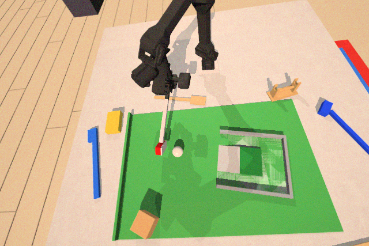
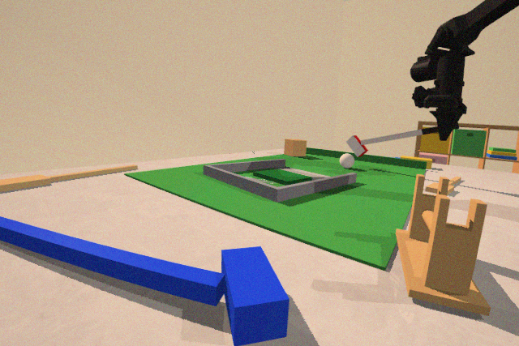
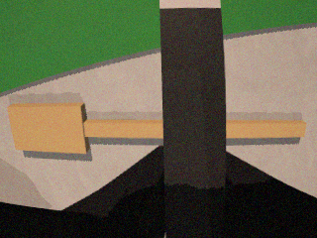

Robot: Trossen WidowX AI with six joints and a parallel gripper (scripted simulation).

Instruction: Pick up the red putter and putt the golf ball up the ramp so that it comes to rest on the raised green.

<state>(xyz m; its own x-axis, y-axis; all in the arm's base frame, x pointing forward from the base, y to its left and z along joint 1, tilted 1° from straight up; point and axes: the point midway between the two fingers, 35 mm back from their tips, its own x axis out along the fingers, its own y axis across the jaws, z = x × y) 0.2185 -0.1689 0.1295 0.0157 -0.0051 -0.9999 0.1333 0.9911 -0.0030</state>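
My gripper (image 1: 168, 94) (image 2: 447, 133) is shut on the dark grip of the red putter, above the mat's back edge. The putter's red and white head (image 1: 160, 148) (image 2: 356, 146) hangs above the mat, just left of the ball in the top view. Its dark grip (image 3: 193, 99) fills the middle of the wrist view. The white golf ball (image 1: 177, 151) (image 2: 346, 160) rests on the green mat (image 1: 184, 225) (image 2: 176, 183). The pale ramp (image 1: 229, 159) leads up to the raised dark green square (image 1: 251, 161) (image 2: 281, 176), right of the ball in the top view.
A grey border (image 1: 287, 166) (image 2: 242, 185) surrounds the raised green on three sides. An orange block (image 1: 145, 223) (image 2: 295, 147) stands on the mat. A wooden paddle (image 1: 198, 99) (image 3: 47, 128) lies below the gripper. A wooden stand (image 1: 284, 90) (image 2: 454, 245), yellow block (image 1: 113, 121) and blue clubs (image 1: 95, 166) (image 1: 348, 130) lie around the mat.
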